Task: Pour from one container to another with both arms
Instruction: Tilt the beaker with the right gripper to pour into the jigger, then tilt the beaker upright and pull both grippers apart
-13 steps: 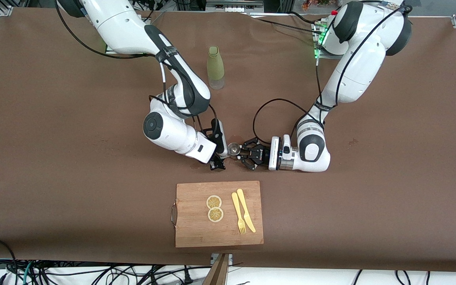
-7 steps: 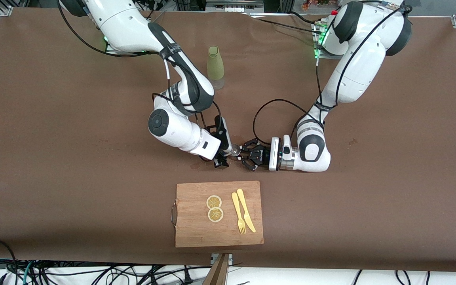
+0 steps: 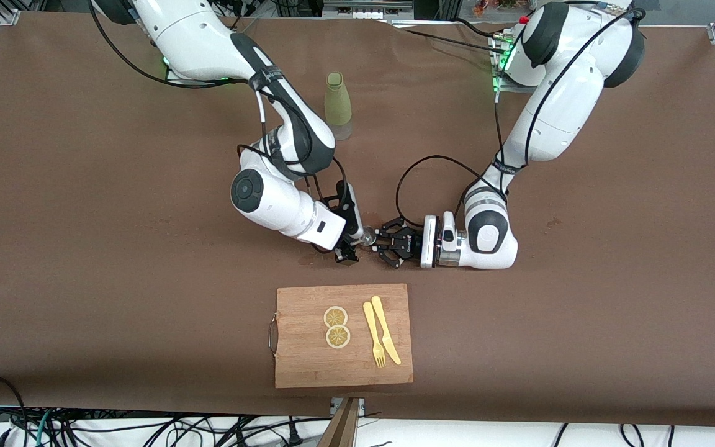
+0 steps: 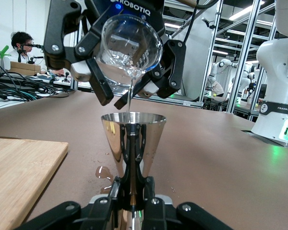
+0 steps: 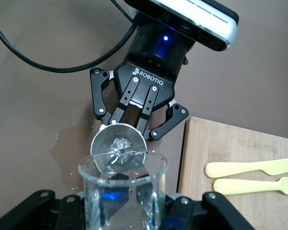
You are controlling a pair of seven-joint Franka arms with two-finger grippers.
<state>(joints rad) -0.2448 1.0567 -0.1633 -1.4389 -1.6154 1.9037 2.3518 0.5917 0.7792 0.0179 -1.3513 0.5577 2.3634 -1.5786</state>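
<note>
Two lemon slices [image 3: 336, 326], one fork [image 3: 373, 335], one knife [image 3: 385, 330], one bottle [image 3: 337, 105].

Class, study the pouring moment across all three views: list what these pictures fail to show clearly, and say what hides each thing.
- Level inside the metal jigger: left wrist view shows only its opaque wall; in the right wrist view the glass beaker covers part of its mouth.
- Beaker's base: cut off by the right wrist view's edge.
- Green bottle contents: front view, too small.
- Puddle extent: partly hidden by the left gripper.

The word "ROBOTIQ" stands in white letters on the black body of the right gripper [image 4: 127, 72] in the left wrist view, and on the left gripper [image 5: 134, 122] in the right wrist view. "FRANKA" stands on a distant white robot base [image 4: 278, 108].
</note>
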